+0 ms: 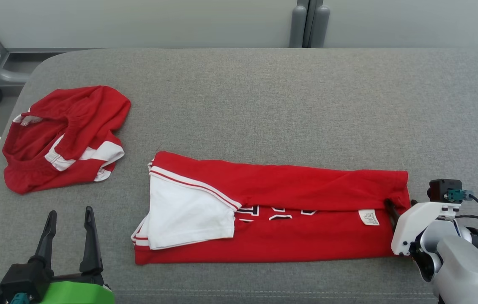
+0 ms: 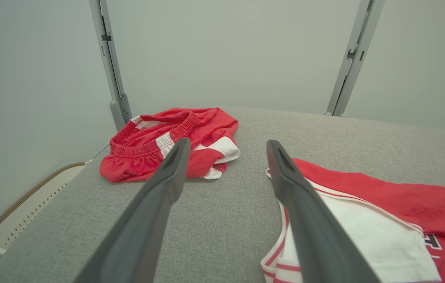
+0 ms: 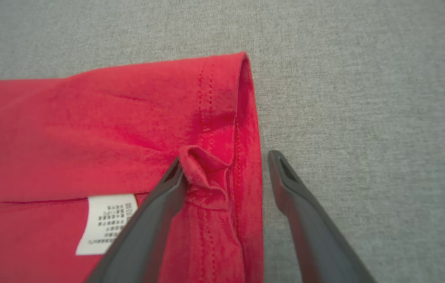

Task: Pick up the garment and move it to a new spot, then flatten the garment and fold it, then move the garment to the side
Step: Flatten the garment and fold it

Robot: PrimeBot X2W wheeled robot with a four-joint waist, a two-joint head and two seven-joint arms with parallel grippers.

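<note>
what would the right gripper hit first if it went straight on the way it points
Likely the hemmed end of the red shirt: the open right gripper straddles that edge, one finger at a pucker of cloth, the other over the bare grey cushion. Its height above them is unclear.

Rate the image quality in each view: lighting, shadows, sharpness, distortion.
Head view: even, soft light, no glare, the folded shirt and the shorts sharp, with only faint shadows. Left wrist view: wide-angle stretch, the left gripper looms large and the frame posts lean. Right wrist view: close and slightly soft; the care label print is unreadable.
</note>
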